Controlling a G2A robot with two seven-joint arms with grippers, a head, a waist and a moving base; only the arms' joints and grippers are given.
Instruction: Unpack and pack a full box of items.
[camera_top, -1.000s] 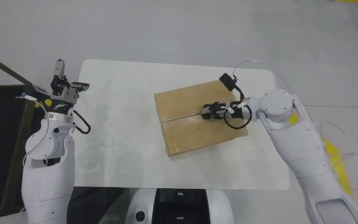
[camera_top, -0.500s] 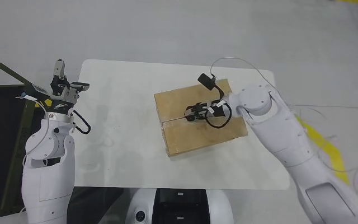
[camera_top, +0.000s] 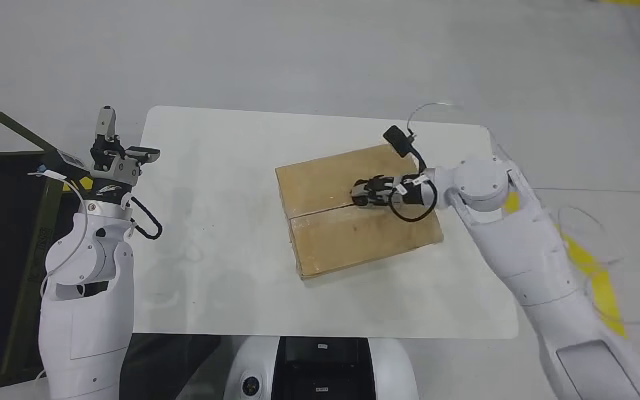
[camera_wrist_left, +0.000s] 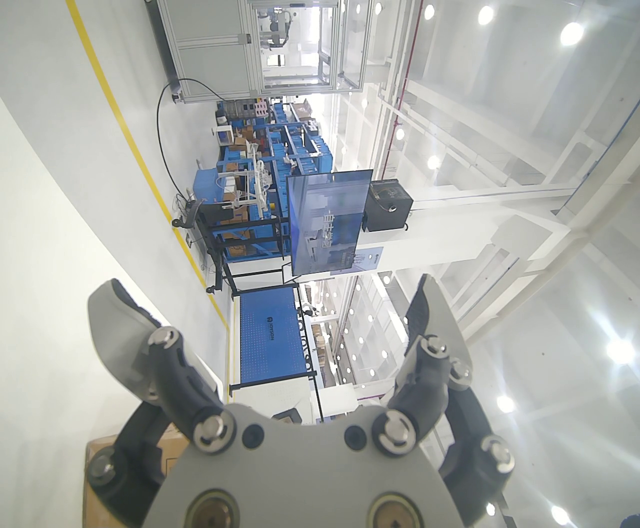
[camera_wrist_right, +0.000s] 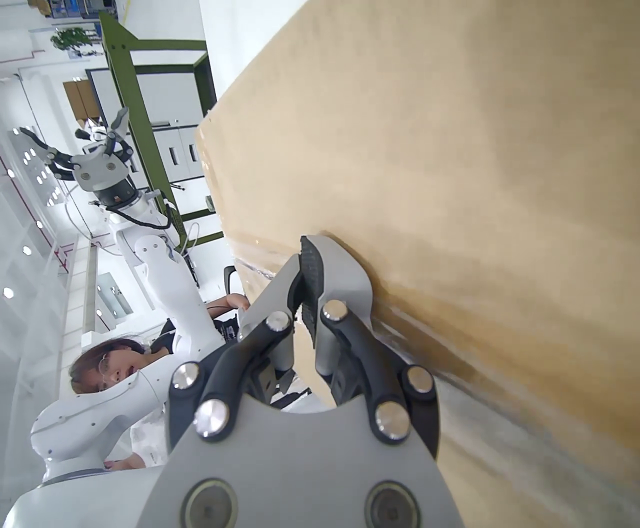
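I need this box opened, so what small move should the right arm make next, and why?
Probably drag the right gripper along the taped seam of the box to slit it. The gripper is shut with its tip resting on the seam mid-lid, and the box lies closed flat.

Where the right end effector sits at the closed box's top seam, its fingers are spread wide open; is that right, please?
No: the right end effector sits at the top seam of the closed box, but its fingers are shut, as the right wrist view shows.
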